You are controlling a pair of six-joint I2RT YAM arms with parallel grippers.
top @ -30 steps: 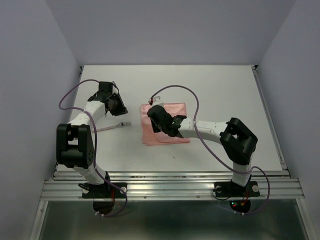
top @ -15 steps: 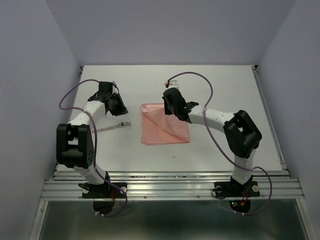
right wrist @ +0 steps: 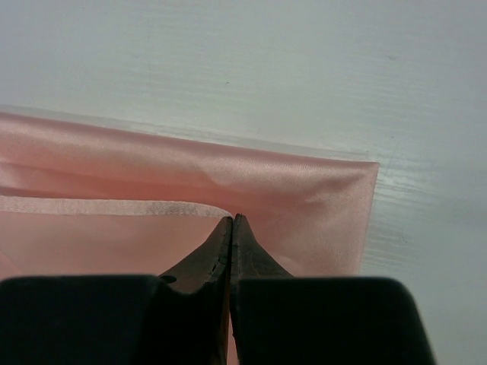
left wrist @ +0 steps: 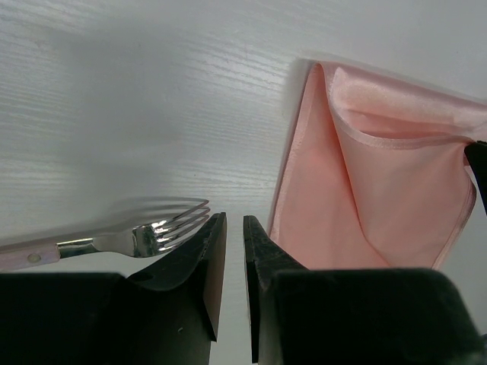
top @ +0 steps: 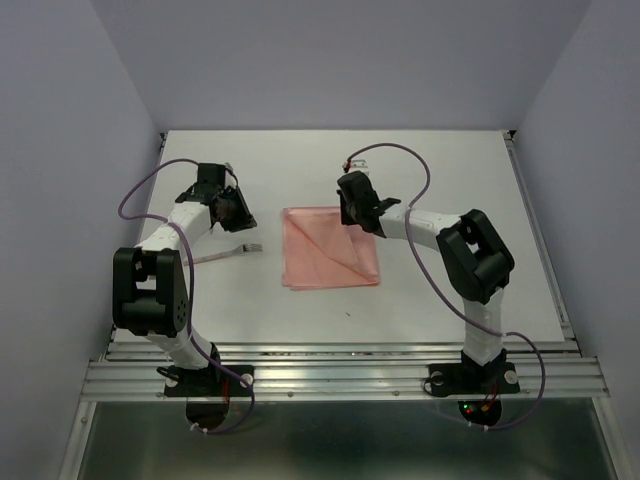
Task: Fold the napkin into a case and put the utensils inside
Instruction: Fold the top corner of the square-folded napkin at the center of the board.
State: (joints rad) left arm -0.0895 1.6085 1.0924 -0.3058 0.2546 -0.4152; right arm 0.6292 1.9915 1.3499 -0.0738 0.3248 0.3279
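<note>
The salmon-pink napkin lies flat mid-table, with a top layer folded over along a diagonal crease. My right gripper is low at its far right corner. In the right wrist view the gripper is shut, pinching the hemmed edge of the napkin. My left gripper hovers to the left of the napkin. Its jaws are nearly closed with a thin gap and hold nothing. A fork with a pale pink handle lies on the table just left of the fingers. The napkin's left edge shows to their right. No other utensils are in view.
White table with grey walls on three sides and a metal rail along the near edge. Purple cables loop above both arms.
My right gripper has moved from the napkin's left middle up to its far right corner, pulling a layer across into a diagonal fold. The left arm and fork have not moved.
</note>
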